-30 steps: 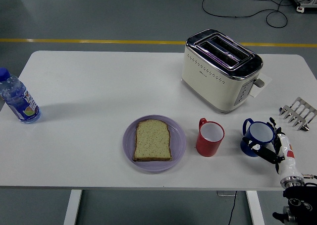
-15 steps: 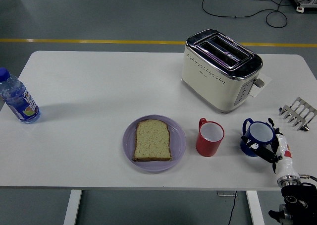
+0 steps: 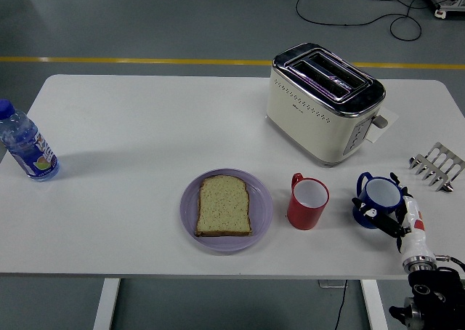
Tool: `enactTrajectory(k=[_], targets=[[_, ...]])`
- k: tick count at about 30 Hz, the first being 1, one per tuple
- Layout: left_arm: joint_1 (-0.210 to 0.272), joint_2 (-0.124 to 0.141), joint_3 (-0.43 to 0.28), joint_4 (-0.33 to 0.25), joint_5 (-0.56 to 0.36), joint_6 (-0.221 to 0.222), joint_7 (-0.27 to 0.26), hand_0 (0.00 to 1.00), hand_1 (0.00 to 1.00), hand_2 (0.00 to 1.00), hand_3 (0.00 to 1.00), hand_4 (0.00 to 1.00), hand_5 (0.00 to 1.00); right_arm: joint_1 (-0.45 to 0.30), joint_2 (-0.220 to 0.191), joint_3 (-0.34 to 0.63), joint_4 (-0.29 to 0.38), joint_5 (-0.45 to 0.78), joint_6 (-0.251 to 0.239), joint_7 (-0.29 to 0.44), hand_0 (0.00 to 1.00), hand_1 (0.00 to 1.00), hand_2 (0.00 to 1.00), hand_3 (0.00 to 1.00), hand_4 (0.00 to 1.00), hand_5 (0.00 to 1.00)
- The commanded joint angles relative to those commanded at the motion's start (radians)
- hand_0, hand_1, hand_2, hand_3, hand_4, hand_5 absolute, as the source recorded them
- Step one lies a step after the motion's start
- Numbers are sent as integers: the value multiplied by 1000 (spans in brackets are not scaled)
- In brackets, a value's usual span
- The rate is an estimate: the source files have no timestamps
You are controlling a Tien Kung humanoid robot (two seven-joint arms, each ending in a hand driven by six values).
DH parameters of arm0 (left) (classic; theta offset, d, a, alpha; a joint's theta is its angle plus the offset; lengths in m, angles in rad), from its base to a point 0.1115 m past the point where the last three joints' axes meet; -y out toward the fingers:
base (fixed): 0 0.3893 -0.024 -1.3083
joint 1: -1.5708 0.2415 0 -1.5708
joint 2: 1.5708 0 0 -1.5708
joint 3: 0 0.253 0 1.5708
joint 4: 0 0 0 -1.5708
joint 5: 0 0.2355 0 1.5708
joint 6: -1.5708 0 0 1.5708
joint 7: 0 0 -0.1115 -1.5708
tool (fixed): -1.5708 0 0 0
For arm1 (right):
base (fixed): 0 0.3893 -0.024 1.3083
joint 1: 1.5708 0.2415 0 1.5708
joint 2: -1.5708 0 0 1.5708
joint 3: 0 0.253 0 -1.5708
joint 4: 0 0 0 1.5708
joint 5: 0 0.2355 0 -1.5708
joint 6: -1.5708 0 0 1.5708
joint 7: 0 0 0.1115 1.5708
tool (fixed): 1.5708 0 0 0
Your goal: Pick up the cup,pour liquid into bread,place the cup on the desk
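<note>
We see the blue cup (image 3: 381,201) standing upright on the white table (image 3: 145,126) near its front right corner, a small dark-blue mug with a pale inside and 1 handle, on its back left side. The robot's right hand (image 3: 398,215) reaches in from the lower right corner and sits against the cup's right side, its black fingers (image 3: 378,215) curled around the lower wall, so we read it as gripping the cup while the cup's base is on the table. Just to the left stands a red mug (image 3: 307,201), upright, with a white inside and its handle turned to the back left; the 2 cups are near each other but apart. Further left lies a lilac plate (image 3: 263,208) bearing 1 slice of bread (image 3: 224,206), flat and pale with a brown crust. Behind the cups stands a cream and chrome toaster (image 3: 325,102) with 2 slots. A metal toast rack (image 3: 437,166) lies at the right edge, and a water bottle (image 3: 26,145) with a blue cap stands at the far left edge.
</note>
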Motion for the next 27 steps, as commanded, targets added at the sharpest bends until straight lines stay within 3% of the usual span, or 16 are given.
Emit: enactTrajectory(k=[1,6,7,19,20,25,26,27], targets=[[0,0,0,0,0,0,0,652,613,611,530,307,745,2,1,-2,-4,6,-3,6,889,827,908,935,980,136],[2,-1,1,0,-1,0,0,652,613,611,530,307,745,10,4,-4,-23,18,-8,17,889,827,908,935,980,136],[2,-1,1,0,-1,0,0,653,612,612,530,305,745,10,4,-4,-23,18,-8,18,812,757,873,907,979,133],[3,-2,3,0,-3,-1,0,652,612,612,530,306,746,23,8,-7,-62,41,-4,36,760,728,840,874,977,135],[3,-2,2,0,-3,-1,0,652,612,612,530,305,747,23,8,-8,-63,42,-4,37,659,656,797,751,962,142],[4,-2,4,0,-4,-1,0,652,612,612,530,305,747,24,8,-9,-66,53,-8,50,659,656,797,751,962,142],[4,-2,5,0,-4,-1,0,651,611,611,530,306,747,24,8,-8,-67,55,-7,51,530,560,708,630,924,118],[4,-2,5,0,-4,-1,0,651,611,611,530,306,747,23,8,-8,-67,65,-1,55,530,560,708,630,924,118]])
